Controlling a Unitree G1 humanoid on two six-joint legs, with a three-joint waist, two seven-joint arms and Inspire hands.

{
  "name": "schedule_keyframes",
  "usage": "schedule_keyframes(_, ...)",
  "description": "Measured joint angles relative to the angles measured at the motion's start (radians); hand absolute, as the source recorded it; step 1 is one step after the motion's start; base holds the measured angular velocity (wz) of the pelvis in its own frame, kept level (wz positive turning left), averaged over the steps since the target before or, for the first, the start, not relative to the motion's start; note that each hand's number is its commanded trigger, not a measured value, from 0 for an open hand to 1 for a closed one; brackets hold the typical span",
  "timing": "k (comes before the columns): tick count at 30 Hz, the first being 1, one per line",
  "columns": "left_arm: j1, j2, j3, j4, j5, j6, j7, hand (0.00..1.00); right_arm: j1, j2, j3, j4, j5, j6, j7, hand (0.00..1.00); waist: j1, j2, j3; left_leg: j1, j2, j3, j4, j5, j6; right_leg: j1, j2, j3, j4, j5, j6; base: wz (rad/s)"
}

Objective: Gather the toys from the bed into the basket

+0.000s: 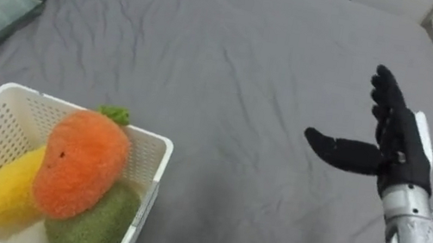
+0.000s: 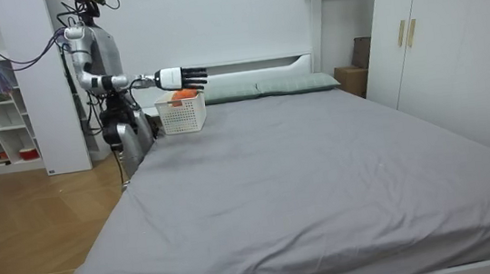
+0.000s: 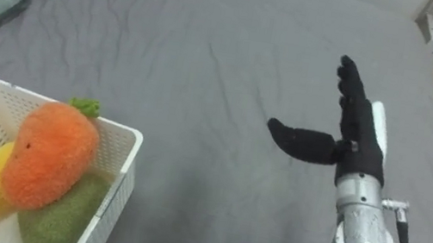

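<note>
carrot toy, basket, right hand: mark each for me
carrot toy (image 1: 81,163), left eye view, middle of its orange body
basket (image 1: 155,137), left eye view, far rim near its right corner
right hand (image 1: 400,146), left eye view, its middle

1. The right hand (image 1: 400,146) is finished in matt black, with smooth silvery metal at its wrist.
2. Beneath the hand, the bed sheet (image 1: 232,80) is seen as matt grey cloth, softly creased.
3. Left of the hand, the basket (image 1: 153,183) is made of smooth white plastic lattice.
4. Inside it, the carrot toy (image 1: 84,162), banana toy (image 1: 5,188) and green toy (image 1: 95,224) are covered in fuzzy plush.
</note>
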Motion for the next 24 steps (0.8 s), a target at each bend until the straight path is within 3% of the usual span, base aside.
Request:
schedule_keyframes(7, 0.041, 0.012, 0.007, 0.000, 0.013, -0.001, 0.000, 0.00, 0.044, 0.001, -0.091, 0.049, 0.090, -0.033, -0.093, 0.00, -0.060, 0.010, 0.0014, -0.003, 0.011, 0.012, 0.014, -0.017, -0.005, 0.001, 0.010, 0.012, -0.001, 0.001, -0.002, -0.06)
schedule_keyframes(13, 0.047, 0.011, 0.012, 0.002, 0.006, 0.000, 0.002, 0.00, 0.081, 0.001, -0.136, 0.130, 0.212, -0.065, -0.131, 0.00, -0.071, 0.020, 0.0054, 0.004, 0.017, 0.033, 0.014, -0.020, -0.008, -0.001, 0.016, 0.032, -0.003, 0.003, -0.005, -0.08)
schedule_keyframes(19, 0.053, 0.010, 0.012, 0.016, 0.008, 0.008, 0.002, 0.00, 0.121, 0.001, -0.162, 0.186, 0.370, -0.065, -0.189, 0.00, -0.090, 0.036, 0.0022, 0.007, 0.018, 0.043, 0.009, -0.020, -0.007, -0.007, 0.017, 0.040, 0.000, 0.002, -0.006, -0.07)
schedule_keyframes(24, 0.055, 0.009, 0.014, 0.016, 0.011, 0.006, 0.007, 0.00, 0.123, 0.005, -0.175, 0.350, 0.381, -0.085, -0.231, 0.00, -0.089, 0.034, -0.0007, 0.000, 0.018, 0.047, 0.017, -0.021, -0.008, -0.014, 0.019, 0.049, -0.001, 0.002, -0.007, -0.02)
